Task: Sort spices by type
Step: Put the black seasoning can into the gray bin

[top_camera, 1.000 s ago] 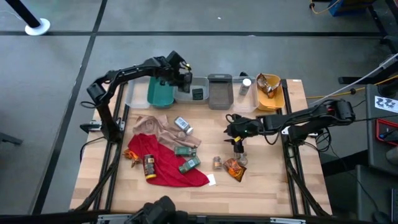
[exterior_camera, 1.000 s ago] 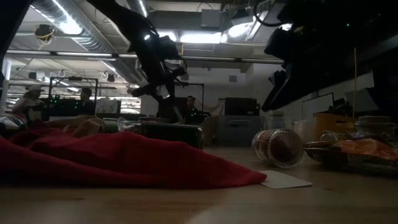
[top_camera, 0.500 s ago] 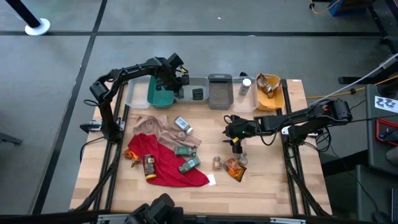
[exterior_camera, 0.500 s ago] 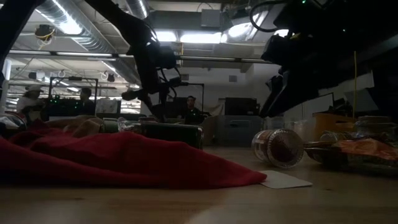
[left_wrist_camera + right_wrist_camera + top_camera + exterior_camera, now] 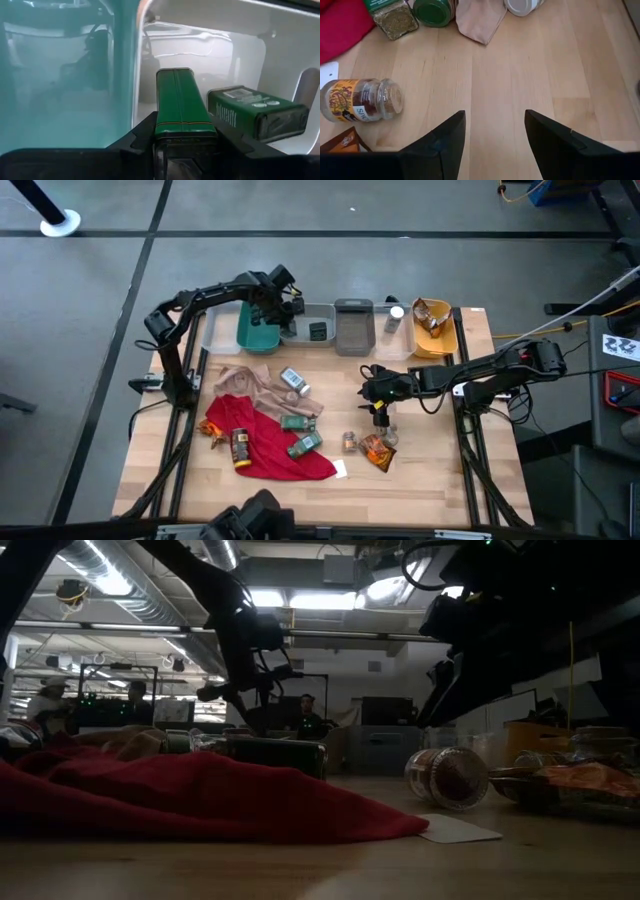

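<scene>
Landmark: the clear bin (image 5: 318, 328) in the back row of the surface (image 5: 420, 470).

Left of it sits the teal bin (image 5: 258, 330). The left pincer (image 5: 288, 308) hangs at the clear bin's left rim, pinching a green tin (image 5: 181, 102) between its fingers; a second green tin (image 5: 256, 112) already lies inside the bin just beside it. We judge the step as dropping this tin with its match. Next move calls for spreading the fingers fully, then lifting clear without dragging the tin.

In front of the bin: tan cloth (image 5: 250, 385), red cloth (image 5: 275, 442), with jars and boxes scattered on them, too small to sort out from above.

Right of the bin: grey bin (image 5: 353, 328), then another clear bin, then yellow bin (image 5: 432, 330). The right pincer (image 5: 380, 408) hovers low over bare wood well in front of the grey bin, fingers spread, pinching nothing. Near it a clear jar (image 5: 361, 100) lies on its side with reddish contents; label starts "Spic", probably "Spice", rest unreadable. Also a flake-filled jar (image 5: 390, 17), a green cap (image 5: 434, 10), and an orange packet (image 5: 377, 450).
</scene>
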`<state>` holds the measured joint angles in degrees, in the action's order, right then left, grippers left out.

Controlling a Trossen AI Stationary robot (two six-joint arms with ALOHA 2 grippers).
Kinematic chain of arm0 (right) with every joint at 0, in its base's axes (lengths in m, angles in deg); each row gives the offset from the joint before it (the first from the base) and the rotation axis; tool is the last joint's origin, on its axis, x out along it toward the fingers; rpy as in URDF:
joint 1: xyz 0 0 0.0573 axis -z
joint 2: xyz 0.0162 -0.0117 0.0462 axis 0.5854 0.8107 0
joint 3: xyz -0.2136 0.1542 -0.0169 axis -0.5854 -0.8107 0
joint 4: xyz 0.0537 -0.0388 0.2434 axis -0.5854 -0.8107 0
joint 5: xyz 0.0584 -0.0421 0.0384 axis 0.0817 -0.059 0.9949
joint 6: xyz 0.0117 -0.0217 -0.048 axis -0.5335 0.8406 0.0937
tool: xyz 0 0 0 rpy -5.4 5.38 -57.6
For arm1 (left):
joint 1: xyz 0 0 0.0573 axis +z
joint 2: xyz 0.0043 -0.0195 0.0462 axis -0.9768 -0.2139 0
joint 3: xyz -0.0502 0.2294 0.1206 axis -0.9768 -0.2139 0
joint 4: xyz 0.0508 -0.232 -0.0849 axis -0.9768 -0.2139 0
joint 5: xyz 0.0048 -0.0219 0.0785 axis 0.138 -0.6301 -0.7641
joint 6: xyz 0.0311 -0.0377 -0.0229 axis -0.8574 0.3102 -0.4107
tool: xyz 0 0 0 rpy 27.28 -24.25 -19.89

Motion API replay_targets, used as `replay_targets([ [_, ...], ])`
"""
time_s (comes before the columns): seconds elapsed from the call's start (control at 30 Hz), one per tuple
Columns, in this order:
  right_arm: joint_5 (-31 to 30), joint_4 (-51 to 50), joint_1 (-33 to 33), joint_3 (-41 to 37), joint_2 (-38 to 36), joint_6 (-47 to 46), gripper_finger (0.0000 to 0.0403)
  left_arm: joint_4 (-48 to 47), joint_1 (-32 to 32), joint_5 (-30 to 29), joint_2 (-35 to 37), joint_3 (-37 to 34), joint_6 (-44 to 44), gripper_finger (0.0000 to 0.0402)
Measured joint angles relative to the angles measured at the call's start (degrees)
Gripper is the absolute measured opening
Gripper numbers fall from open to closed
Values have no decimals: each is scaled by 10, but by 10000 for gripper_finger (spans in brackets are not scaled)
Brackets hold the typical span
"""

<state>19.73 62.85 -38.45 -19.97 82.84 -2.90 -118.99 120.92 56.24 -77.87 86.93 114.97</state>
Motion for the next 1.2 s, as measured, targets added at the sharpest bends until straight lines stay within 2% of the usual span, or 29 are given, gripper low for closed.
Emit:
replay_targets([
  [0.3, 0, 0, 0, 0, 0, 0, 205, 1, 7, -1, 0, 0, 0, 127],
  [0.67, 0, 0, 0, 0, 0, 0, 205, 57, 7, -17, 0, 0, -25, 127],
  [1.03, 0, 0, 0, 0, 0, -1, 205, 56, 7, -22, 0, 0, -100, 127],
  [1.2, 0, 0, 0, 0, 0, -1, 205, 55, 7, -22, 0, 0, -101, 128],
])
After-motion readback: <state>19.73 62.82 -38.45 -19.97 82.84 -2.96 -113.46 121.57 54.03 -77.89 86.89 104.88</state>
